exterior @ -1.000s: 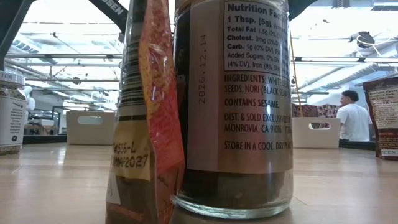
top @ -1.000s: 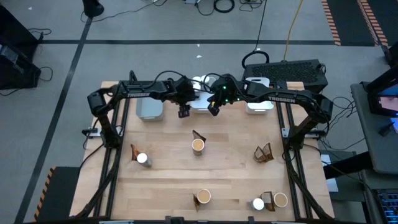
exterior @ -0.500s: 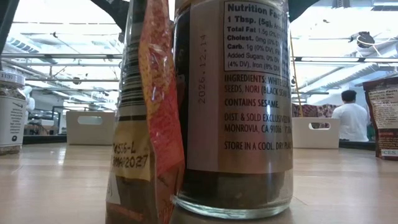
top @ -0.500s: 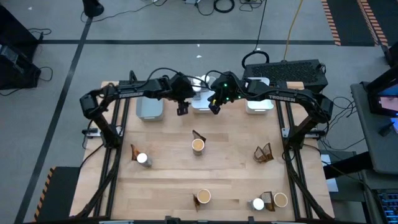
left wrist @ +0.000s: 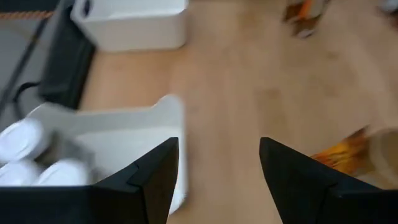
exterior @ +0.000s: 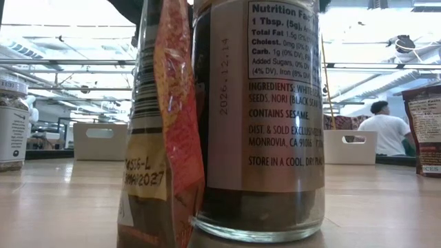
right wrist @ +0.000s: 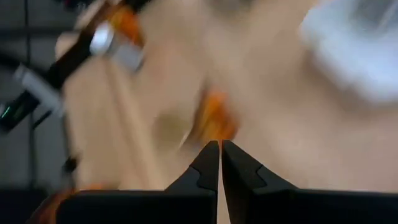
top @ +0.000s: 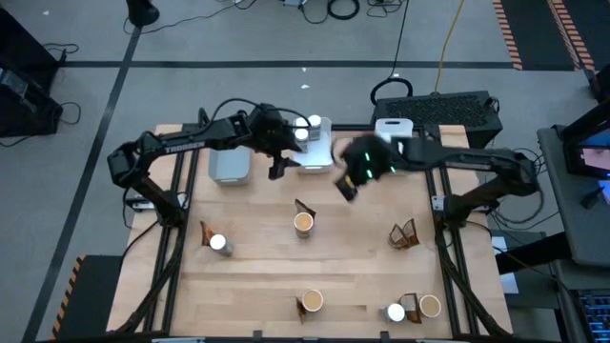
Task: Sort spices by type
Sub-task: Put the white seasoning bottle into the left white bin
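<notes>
Both arms shift at the far trays

The right gripper has swung away from the middle tray toward the near side, out over bare table, fingers pressed together. The left gripper has edged back toward the left tray, jaws apart. A white-capped jar now shows in the middle tray.

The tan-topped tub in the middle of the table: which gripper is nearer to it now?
The right. The right gripper hangs shut just beyond the tub, to its right; the left gripper, open, is farther back by the white tray.
</notes>
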Robot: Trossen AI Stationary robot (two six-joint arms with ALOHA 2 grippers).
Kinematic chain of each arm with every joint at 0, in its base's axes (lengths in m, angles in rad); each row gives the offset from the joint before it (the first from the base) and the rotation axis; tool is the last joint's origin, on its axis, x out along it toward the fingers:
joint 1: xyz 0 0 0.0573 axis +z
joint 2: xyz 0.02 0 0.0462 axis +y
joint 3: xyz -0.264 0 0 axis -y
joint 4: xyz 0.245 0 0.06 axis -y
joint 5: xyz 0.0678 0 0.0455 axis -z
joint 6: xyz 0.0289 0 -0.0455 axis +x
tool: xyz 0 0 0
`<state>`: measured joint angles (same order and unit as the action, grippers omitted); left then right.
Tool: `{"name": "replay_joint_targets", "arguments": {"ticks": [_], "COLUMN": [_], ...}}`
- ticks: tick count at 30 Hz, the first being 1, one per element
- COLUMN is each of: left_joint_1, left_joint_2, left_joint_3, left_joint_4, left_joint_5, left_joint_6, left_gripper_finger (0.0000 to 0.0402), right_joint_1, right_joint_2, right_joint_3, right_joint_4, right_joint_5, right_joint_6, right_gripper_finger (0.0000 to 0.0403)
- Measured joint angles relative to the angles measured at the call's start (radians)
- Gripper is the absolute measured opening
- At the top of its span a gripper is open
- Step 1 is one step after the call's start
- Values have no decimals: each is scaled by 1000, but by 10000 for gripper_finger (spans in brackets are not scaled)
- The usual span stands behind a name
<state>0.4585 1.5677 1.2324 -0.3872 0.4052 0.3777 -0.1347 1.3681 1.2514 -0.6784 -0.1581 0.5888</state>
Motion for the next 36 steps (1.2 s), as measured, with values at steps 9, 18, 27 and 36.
{"name": "replay_joint_targets", "arguments": {"ticks": [9,18,27,36], "left_joint_1": [-174,-413,-572,-665], "left_joint_2": [0,0,0,0], "left_joint_3": [0,0,0,0], "left_joint_4": [124,315,315,319], "left_joint_5": [-11,-309,-501,-604], "left_joint_6": [-62,-289,-516,-623], "left_gripper_finger": [226,226,226,226], "right_joint_1": [442,875,1173,1216], "right_joint_2": [-56,35,242,382], "right_joint_3": [0,0,0,0], "right_joint_4": [-126,-63,-42,20], "right_joint_5": [100,171,157,164], "right_joint_6": [379,638,795,795], "right_gripper_finger": [0,0,0,0]}}
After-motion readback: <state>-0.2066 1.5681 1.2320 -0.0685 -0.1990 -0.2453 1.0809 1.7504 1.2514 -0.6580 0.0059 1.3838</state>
